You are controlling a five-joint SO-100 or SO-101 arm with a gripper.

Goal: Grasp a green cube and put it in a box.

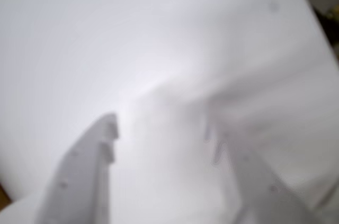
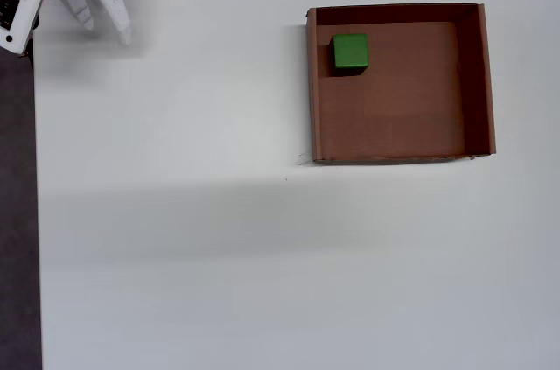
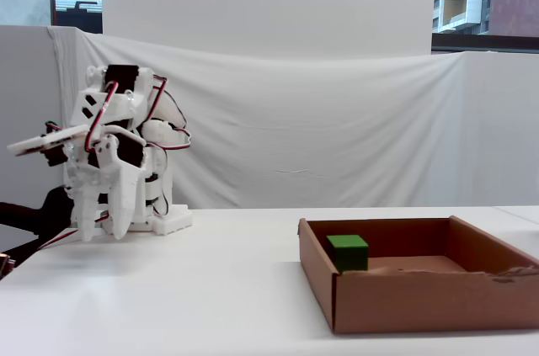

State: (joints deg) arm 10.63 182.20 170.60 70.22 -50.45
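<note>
Fixed view, front to back: box (image 3: 421,297) sits nearest on the white desk (image 3: 210,289), brown cardboard, low walls, front rim a bit ragged at the right. Cube (image 3: 348,252) is inside it, against the left wall near the far corner. Solid bright green, matte, plain faces, much smaller than the box. Its base is hidden by the front wall here.

Overhead view confirms: cube (image 2: 350,52) rests on the box floor in the upper-left corner, just beside the left wall (image 2: 311,81), casting a small shadow below.

Gripper (image 3: 105,225) is well apart from the box, at the far left, folded back by the arm base, pointing down just above the desk. Fingers (image 3: 120,196) are spread a little, with nothing between them. Overhead view cuts the gripper (image 2: 105,24) off at the top-left corner, only tips and part of the body showing.

Wrist view is badly blurred: two pale fingers (image 1: 87,171) against white desk, apart, empty gap. Neither box nor cube shows there.

Behind everything, a white cloth backdrop (image 3: 337,120), with windows above.
</note>
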